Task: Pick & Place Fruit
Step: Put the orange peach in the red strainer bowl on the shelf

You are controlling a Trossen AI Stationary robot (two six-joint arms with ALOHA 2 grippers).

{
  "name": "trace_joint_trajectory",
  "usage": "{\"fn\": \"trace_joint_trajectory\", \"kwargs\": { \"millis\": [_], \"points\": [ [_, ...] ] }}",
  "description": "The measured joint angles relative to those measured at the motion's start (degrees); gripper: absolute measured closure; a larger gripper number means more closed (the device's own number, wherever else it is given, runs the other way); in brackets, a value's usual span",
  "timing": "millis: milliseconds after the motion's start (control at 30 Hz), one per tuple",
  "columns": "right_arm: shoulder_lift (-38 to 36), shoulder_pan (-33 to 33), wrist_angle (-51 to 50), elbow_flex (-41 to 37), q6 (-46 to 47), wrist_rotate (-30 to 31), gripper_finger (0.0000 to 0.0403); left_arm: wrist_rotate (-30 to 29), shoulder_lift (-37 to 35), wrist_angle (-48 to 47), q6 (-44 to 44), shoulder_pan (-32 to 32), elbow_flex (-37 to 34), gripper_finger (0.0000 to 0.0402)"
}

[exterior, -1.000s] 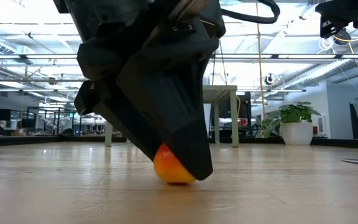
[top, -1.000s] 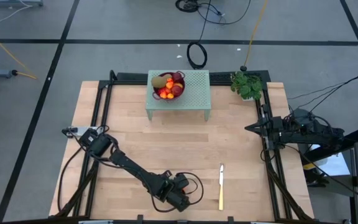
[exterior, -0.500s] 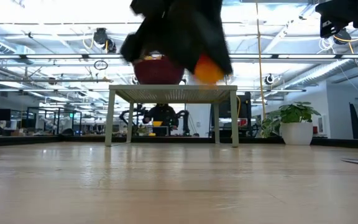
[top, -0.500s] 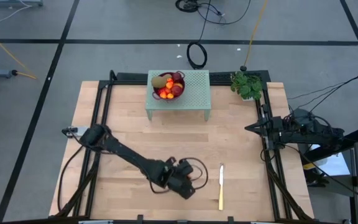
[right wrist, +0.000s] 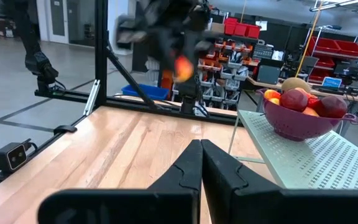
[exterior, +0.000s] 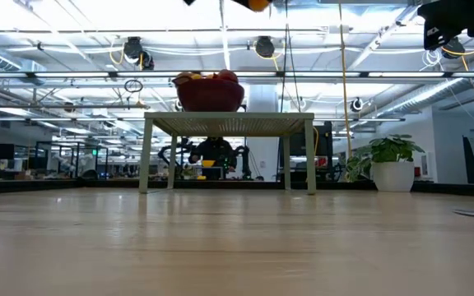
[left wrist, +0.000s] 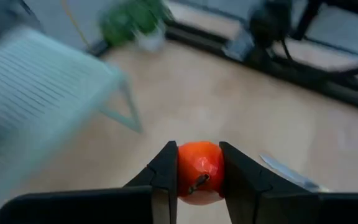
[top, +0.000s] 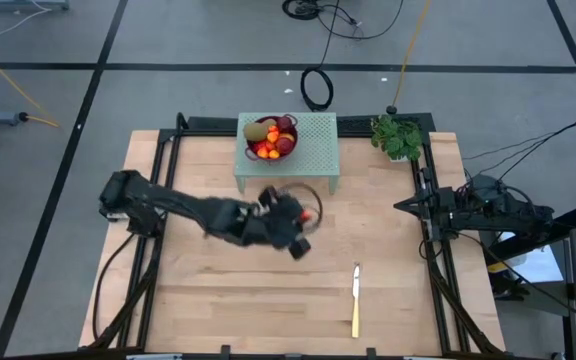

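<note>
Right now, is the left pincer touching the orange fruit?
Touching. The left wrist view shows the left pincer with both fingers pressed against the orange fruit, no gap.

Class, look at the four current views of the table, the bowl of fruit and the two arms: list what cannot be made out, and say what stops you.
- Low view: the left gripper is out of frame; only the orange fruit shows, cut by the top edge.
- Left wrist view: the green stand and plant are smeared by motion blur.
- High view: the fruits in the bowl are too small to count.
- Right wrist view: the left gripper is blurred.
</note>
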Motion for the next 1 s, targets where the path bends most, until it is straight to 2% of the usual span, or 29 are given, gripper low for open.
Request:
{"fn": "trace_joint_trajectory", "kwargs": {
  "millis": [267, 533, 700, 1000],
  "points": [
    [0.00, 0.00, 0.02, 0.00, -0.01, 0.00, 0.0403, -5.20, -8.30, 0.02, 8.38, 7.45, 0.00, 0.0326],
    [0.00, 0.00, 0.02, -0.01, -0.01, 0.00, 0.0403, -5.50, -11.92, -1.37, 13.44, 17.48, 0.00, 0.0327],
    [0.00, 0.00, 0.02, -0.02, 0.00, 0.00, 0.0403, 0.06, -11.51, -1.55, 18.03, 24.14, 0.00, 0.0324],
    [0.00, 0.00, 0.02, -0.02, 0.00, 0.00, 0.0403, 8.27, -11.22, -4.20, 18.84, 33.72, 0.00, 0.0312]
  ]
}}
